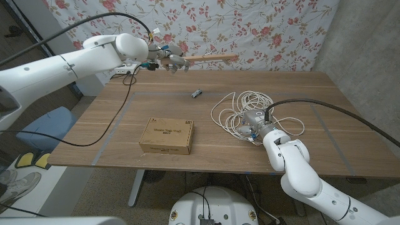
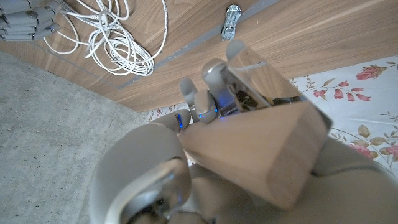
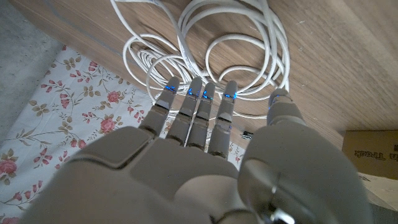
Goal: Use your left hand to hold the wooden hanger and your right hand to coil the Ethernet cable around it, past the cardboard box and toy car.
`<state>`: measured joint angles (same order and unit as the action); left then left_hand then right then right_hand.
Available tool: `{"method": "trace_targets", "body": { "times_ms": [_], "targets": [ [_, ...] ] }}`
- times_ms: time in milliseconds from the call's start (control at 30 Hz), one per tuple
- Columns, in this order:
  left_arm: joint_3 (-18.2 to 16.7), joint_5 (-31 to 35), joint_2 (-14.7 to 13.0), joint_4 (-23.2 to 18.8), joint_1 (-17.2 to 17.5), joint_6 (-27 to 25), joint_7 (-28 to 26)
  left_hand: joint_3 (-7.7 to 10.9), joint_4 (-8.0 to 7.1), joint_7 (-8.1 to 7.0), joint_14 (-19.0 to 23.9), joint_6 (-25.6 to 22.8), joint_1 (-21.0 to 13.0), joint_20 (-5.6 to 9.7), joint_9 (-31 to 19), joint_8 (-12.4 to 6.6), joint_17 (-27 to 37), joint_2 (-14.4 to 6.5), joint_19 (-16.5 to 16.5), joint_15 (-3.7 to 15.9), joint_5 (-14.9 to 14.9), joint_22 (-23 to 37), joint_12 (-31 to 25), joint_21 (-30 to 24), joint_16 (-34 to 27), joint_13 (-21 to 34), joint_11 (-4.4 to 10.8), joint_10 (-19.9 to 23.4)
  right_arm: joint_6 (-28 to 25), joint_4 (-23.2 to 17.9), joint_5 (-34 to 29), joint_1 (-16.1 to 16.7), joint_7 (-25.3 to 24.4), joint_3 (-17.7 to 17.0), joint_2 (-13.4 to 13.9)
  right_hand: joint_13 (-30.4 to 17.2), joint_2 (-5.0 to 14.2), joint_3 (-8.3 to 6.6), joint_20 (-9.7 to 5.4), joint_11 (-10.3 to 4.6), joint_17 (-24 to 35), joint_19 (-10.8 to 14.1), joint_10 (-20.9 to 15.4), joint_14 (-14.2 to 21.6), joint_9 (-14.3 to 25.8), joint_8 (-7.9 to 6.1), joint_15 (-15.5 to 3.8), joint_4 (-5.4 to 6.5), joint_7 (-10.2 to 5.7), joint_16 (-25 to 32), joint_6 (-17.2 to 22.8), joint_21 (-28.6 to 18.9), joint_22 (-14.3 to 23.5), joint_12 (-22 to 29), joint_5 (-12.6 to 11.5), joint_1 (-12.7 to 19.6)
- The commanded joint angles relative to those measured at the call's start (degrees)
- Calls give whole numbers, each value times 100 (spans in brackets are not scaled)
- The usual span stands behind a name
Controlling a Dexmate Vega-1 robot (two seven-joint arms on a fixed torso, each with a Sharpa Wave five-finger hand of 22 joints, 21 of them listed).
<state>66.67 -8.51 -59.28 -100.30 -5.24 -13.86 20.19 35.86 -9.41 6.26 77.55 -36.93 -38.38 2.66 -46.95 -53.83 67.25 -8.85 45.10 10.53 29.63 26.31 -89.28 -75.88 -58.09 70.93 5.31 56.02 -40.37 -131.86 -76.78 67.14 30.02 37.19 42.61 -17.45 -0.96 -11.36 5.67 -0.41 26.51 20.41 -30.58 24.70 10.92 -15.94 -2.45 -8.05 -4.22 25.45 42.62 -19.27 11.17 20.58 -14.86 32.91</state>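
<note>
Ethernet cable (image 1: 240, 112), white, lies in a loose tangle of overlapping loops on the right half of the wooden table (image 1: 325, 125), toward the middle of its depth. Nearest the robot, the right hand (image 1: 253, 125) is at the near edge of this tangle, over the loops; in the right wrist view the hand (image 3: 205, 155) has its fingers (image 3: 194, 106) extended side by side and slightly spread above the cable (image 3: 249, 56), holding nothing, and contact with the cable cannot be confirmed. At about the same depth, left of centre, the cardboard box (image 1: 167, 135) lies flat on the table with a printed label on its top; one corner of the box (image 3: 373, 149) also appears in the right wrist view. Farther back, near the table's middle, the small grey toy car (image 1: 196, 94) stands apart from both box and cable; the car (image 2: 231, 17) and the cable (image 2: 118, 37) also appear in the left wrist view. Farthest, above the table's far left edge, the left hand (image 1: 164, 56) grips one end of the wooden hanger (image 1: 209, 58), which is raised in the air and points roughly level toward the robot's right, before the floral backdrop (image 1: 262, 31). In the left wrist view the hand (image 2: 211, 106) has its fingers (image 2: 214, 78) wrapped around the hanger (image 2: 261, 143), whose cut end faces the camera.
</note>
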Motion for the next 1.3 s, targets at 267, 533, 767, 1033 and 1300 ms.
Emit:
{"method": "trace_targets", "body": {
  "times_ms": [267,533,767,1033,1300],
  "targets": [
    [-81,81,99,143,54,19,102,81,-8,41,-16,-34,78,3,33,-35,18,-8,-63,2,-55,-55,-49,-117,-37,11,15,-16,960,317,-549,142,579,-351,-679,-108,3,77,-9,-53,222,-73,81,-119,4,-50,-396,-11,-130,125,452,41,28,127,-116,167],
    [-129,97,149,185,78,35,99,102,-6,38,-5,-14,98,8,11,-57,-20,-4,-82,5,-70,-90,-49,-162,-20,11,-3,-20,1138,497,-816,153,513,-359,-837,-161,-17,65,-101,-205,330,-59,100,-149,3,5,-512,-114,-167,171,508,44,31,188,-179,486],
    [-156,97,201,233,91,35,147,125,-5,40,-15,-11,116,-4,31,-60,-20,-5,-107,-2,-84,-122,-49,-209,-18,10,4,-20,1207,662,-1047,164,391,-364,-943,-241,-77,85,-292,-382,487,-8,59,-72,10,22,-739,-167,-257,279,753,30,38,311,-250,944],
    [-193,108,218,237,115,19,166,152,-6,42,-24,2,141,0,31,-73,-65,-2,-126,0,-101,-164,-49,-263,13,11,2,-26,1276,875,-1073,118,397,-385,-1040,-305,-74,112,-380,-519,607,33,-31,-41,19,52,-826,-145,-251,340,899,11,45,430,-294,1239],
    [-238,86,191,198,156,-9,167,186,-8,47,-22,8,172,4,60,-76,-81,1,-148,-3,-118,-211,-51,-327,24,12,12,-28,1238,1047,-1069,122,156,-362,-1089,-461,105,29,-564,-764,756,159,-314,209,39,-105,-1000,-175,-212,393,1722,-55,53,743,-383,1965]
  ]
}}
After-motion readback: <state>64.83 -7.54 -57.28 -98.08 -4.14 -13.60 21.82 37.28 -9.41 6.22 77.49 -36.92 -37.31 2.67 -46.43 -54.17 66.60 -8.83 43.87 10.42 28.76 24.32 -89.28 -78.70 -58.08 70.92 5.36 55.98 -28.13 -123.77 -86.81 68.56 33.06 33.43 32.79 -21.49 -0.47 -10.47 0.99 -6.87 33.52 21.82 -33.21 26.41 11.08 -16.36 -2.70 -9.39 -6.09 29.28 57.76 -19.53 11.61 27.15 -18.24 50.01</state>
